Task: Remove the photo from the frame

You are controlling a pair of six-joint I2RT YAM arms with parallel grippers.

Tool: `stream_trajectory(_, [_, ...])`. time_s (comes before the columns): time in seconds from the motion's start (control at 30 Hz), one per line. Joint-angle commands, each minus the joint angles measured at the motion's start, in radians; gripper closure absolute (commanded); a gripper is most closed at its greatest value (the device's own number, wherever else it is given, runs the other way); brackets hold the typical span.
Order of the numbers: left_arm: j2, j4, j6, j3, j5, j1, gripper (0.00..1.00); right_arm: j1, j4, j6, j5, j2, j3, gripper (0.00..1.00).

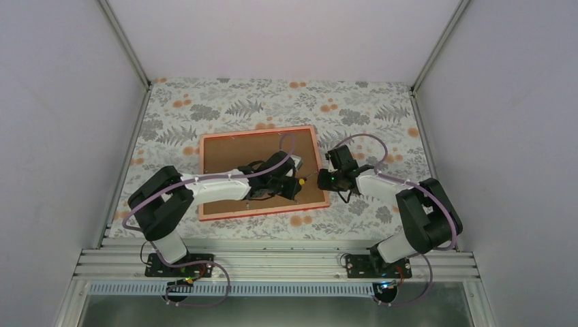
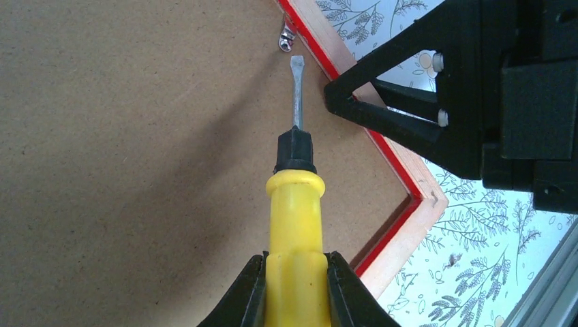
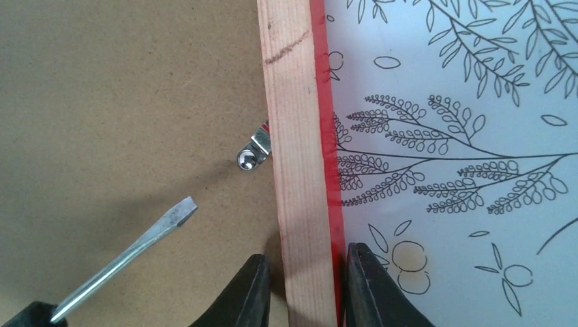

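Thin red wooden frame point(image 1: 259, 131) lies fibreboard-up, with flower-printed counter point(image 1: 225, 102) showing on every side. Left claw point(image 2: 294, 266) clamps a yellow-handled flat screwdriver point(image 2: 294, 204) near the small metal edge clip point(image 2: 286, 37). Right claw point(image 3: 305, 262) narrowly straddles the frame's rail; whether it grips, I cannot tell. Photo hidden.

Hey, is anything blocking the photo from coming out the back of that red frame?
Yes. The brown fibreboard backing covers the thin red picture frame's rear, and a small silver metal clip on the wooden rail overlaps its edge. The photo is hidden beneath. The left gripper's yellow-handled screwdriver tip is just short of that clip.
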Motion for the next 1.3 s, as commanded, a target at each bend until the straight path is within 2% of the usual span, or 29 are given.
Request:
stream_trajectory(0.0, [0.027,0.017,0.025,0.042,-0.001,-0.005,0.98,0.005,0.025,-0.022,0.03,0.011,0.009,0.81])
stream_trajectory(0.23, [0.074,0.023,0.031,0.068,0.017,-0.005,0.98,0.006,0.036,-0.017,0.014,0.01,-0.013,0.86])
stream_trajectory(0.6, [0.105,0.038,0.028,0.078,0.008,-0.005,0.98,0.006,0.045,-0.013,0.002,0.01,-0.027,0.87])
stream_trajectory(1.03, [0.142,0.047,0.001,0.091,-0.058,-0.002,0.98,0.007,0.037,-0.009,0.001,-0.006,-0.034,0.86])
stream_trajectory(1.27, [0.138,0.019,-0.068,0.083,-0.135,0.004,0.98,0.007,0.035,-0.005,0.005,-0.015,-0.042,0.86])
